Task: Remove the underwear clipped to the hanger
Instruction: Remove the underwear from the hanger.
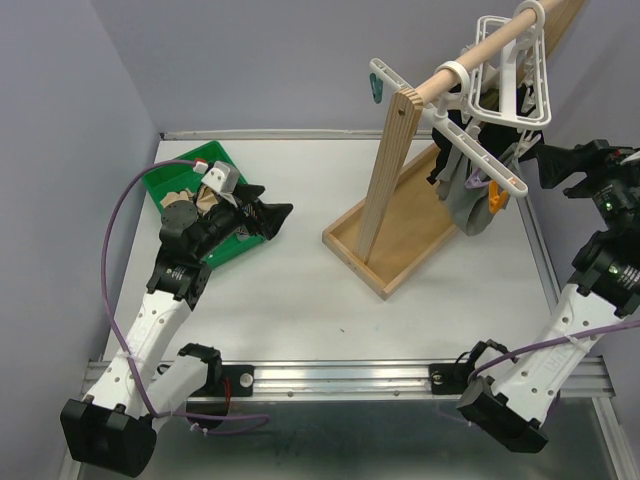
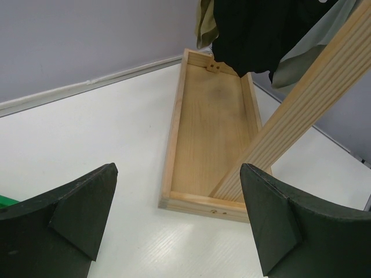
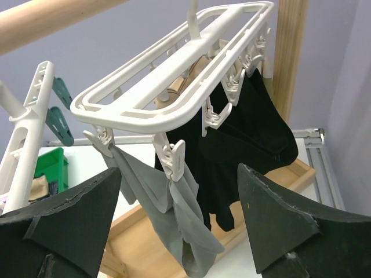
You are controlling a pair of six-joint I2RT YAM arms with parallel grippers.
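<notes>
A: Below the white hanger [image 3: 168, 75], my right gripper [image 3: 178, 172] has its jaws spread, gripping nothing. The grey underwear [image 3: 177, 217] hangs clipped just ahead of it, the black underwear [image 3: 255, 127] beside that.
B: And your left?
A: My left gripper [image 2: 178, 169] is spread wide too, raised by the green bin [image 1: 178, 180], facing the wooden stand [image 2: 208, 127].

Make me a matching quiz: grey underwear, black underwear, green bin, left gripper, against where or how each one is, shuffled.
1 grey underwear
2 black underwear
3 green bin
4 left gripper

A open, holding nothing
B clipped at the white hanger's end nearest the right gripper
C clipped farther along that hanger
D partly under the left arm

Pairs: 1-B; 2-C; 3-D; 4-A
</notes>
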